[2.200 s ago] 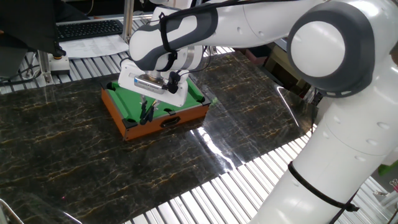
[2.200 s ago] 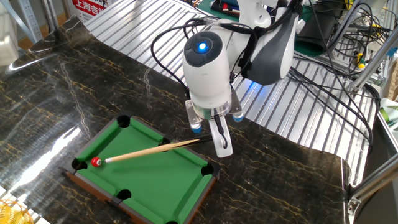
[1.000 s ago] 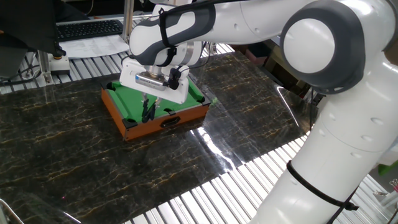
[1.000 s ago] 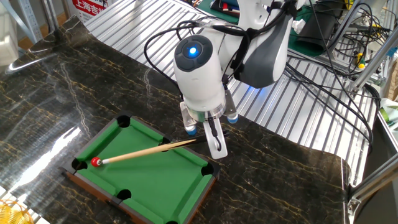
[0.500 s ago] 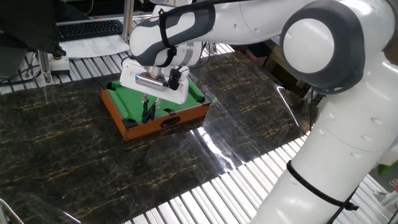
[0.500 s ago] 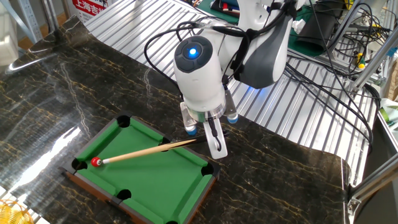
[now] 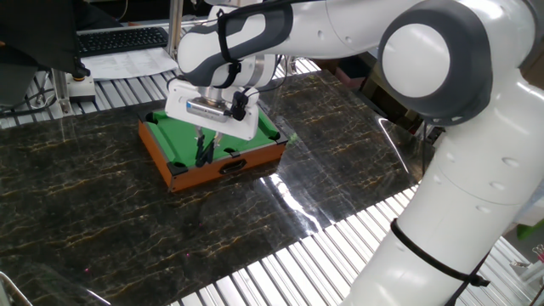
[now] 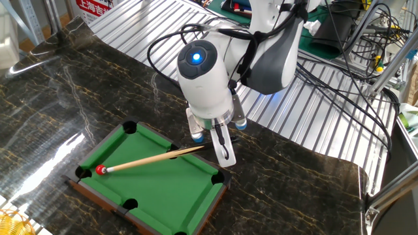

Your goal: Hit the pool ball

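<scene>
Cue [image 8: 153, 158] tip has advanced against ball [image 8: 100, 170] since earlier

A black keyboard [image 7: 119, 38] sits on the ribbed metal surface [image 7: 127, 68] behind the dark marble tabletop [image 7: 102, 195]. A red and white sign [image 8: 98, 6] leans at the far edge. Tangled black cables [image 8: 362, 52] hang over toward the corner, near a green mat [image 8: 326, 49].
</scene>
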Controlling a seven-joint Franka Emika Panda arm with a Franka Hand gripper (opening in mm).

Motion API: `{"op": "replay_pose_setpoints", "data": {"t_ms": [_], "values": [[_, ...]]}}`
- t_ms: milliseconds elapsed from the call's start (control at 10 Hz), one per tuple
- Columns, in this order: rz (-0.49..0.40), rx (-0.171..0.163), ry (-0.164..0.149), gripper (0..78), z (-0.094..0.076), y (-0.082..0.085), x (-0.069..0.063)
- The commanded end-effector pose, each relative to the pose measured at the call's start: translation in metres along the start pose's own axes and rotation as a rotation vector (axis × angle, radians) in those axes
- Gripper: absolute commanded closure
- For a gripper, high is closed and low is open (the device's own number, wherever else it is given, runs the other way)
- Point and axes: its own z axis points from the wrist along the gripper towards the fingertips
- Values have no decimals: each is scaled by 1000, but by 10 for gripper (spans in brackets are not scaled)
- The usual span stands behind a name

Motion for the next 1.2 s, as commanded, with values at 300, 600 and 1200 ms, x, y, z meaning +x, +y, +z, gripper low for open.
{"op": "replay_pose_setpoints", "data": {"t_ms": [300, 600, 1200], "values": [[-6, 0, 1, 764, -2, -2, -6], [-7, 5, 7, 764, -5, -6, -3], [-20, 2, 9, 764, -6, -5, -12]]}}
